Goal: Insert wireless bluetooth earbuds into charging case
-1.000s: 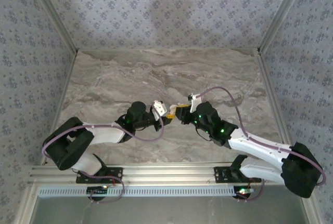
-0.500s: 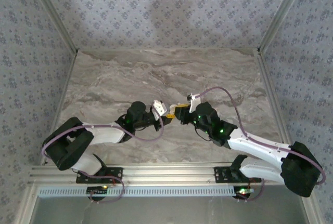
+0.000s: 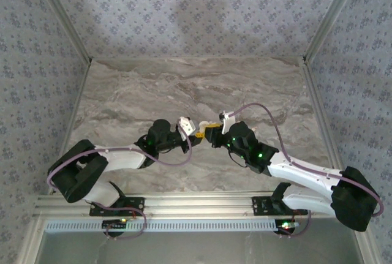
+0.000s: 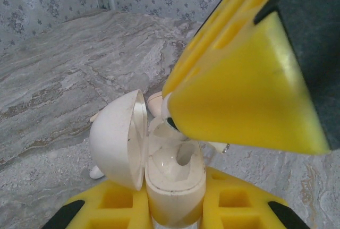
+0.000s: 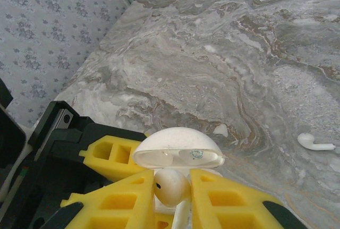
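Left pincer (image 4: 172, 208) is clenched on the base of a small white glossy plastic charging case (image 4: 174, 178), egg-like in shape. The case stands between the pincer's two yellow plastic fingers (image 4: 119, 205), which have square hollows in them. The lid (image 4: 118, 138) of the case is swung open to one side like a smooth shell. Inside the base a moulded round socket (image 4: 186, 157) is seen, shiny and pale.

Right pincer (image 5: 170, 178) is clenched as well. It pinches a white glossy plastic earbud (image 5: 171, 187), rounded like a small bulb with one dark dot on it, right at the open mouth of the case and under the lid. Whether the earbud touches the socket, I cannot tell. Inside the lid there is a small greenish mark (image 5: 197, 154), too small for reading.

A second white earbud (image 5: 315, 143), with a short stem, lies flat on the grey marbled desk (image 5: 239, 53), well apart from the case. In the top view the two pincers meet tip to tip over the middle of the desk. The walls (image 5: 48, 22) around it carry grey-blue paper with a small flower pattern.
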Controlling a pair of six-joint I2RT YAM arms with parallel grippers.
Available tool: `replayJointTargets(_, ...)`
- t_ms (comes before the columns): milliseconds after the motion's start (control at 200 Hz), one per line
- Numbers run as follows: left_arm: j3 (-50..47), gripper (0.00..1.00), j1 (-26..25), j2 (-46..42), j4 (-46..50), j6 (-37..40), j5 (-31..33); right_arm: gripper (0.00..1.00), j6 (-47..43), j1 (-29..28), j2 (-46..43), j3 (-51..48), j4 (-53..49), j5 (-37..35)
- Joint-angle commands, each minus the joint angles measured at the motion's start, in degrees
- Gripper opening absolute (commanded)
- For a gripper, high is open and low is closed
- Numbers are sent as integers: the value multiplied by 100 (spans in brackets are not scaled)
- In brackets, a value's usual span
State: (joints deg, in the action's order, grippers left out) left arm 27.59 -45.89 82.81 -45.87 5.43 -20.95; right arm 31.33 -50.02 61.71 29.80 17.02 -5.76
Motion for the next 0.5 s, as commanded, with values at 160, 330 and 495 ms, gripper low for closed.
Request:
replayJointTargets(160, 99, 10, -44, -212, -37, 55, -107, 23, -330, -9, -202, 84, 23, -240)
replayJointTargets(330, 97, 10, -45, -225, -82, -109, -197, 22, -573, 9, -344, 140, 50, -302)
replayJointTargets(495, 147, 10, -43, -208, -230, -499, -243, 23, -730, 15, -250, 139, 190, -333)
